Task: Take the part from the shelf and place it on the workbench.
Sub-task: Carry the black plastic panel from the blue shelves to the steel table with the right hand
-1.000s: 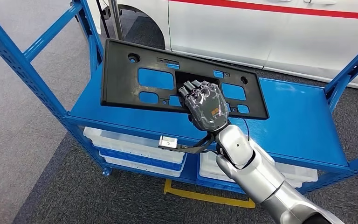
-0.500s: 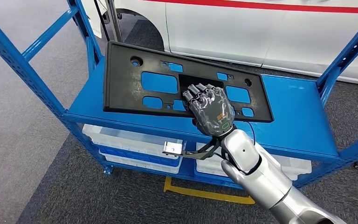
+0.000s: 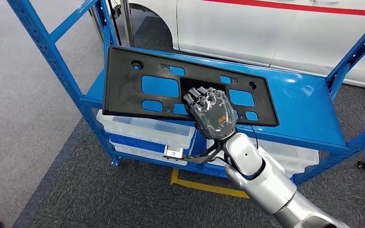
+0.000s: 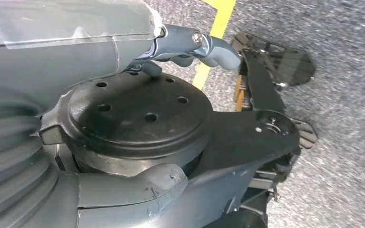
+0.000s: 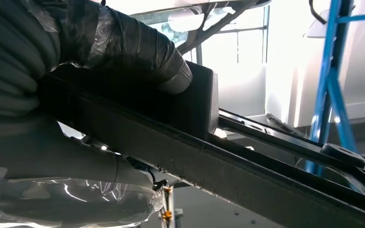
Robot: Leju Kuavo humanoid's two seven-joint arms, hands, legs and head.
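The right hand (image 3: pixel 212 114) grips the near edge of the black part (image 3: pixel 128 90), fingers closed over it. The part sits tilted above the blue shelf (image 3: pixel 304 114), apparently lifted clear. The left hand (image 4: pixel 123 118) is open. A white vehicle (image 3: pixel 275 33) stands behind.

We see our left hand (image 4: pixel 123 52) close up, its grey thumb (image 4: pixel 204 45) curled with nothing in it. Beyond the thumb, a yellow floor line (image 4: pixel 214 28) crosses speckled grey carpet (image 4: pixel 342 95).
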